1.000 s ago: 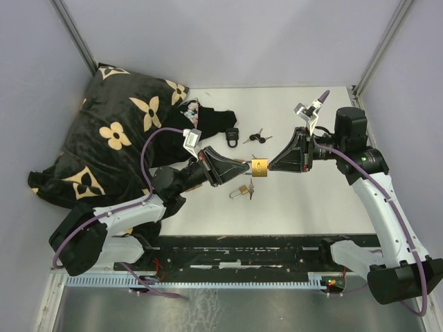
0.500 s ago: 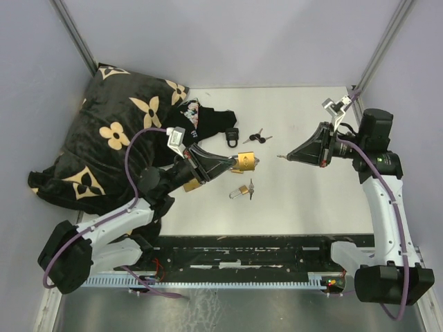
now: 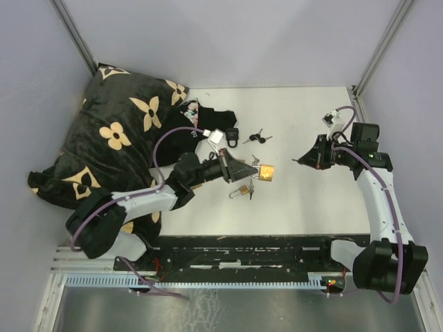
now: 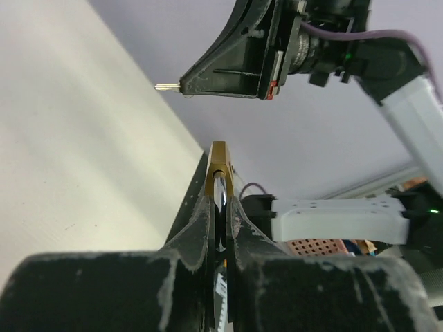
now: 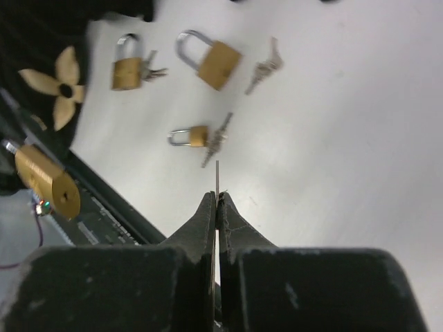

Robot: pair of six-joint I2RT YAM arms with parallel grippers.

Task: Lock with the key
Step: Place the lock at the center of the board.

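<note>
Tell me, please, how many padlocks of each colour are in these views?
Brass padlocks: 4 (one held by the left end effector, three lying on the table)
Black padlock: 1
Total: 5

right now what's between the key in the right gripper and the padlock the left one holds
Nothing: in the top view only bare table shows in the gap between the key and the held padlock.

A robot lab cell: grey panel walls (image 3: 228, 34), aluminium frame posts (image 3: 73, 32), white tabletop (image 3: 304, 200).
</note>
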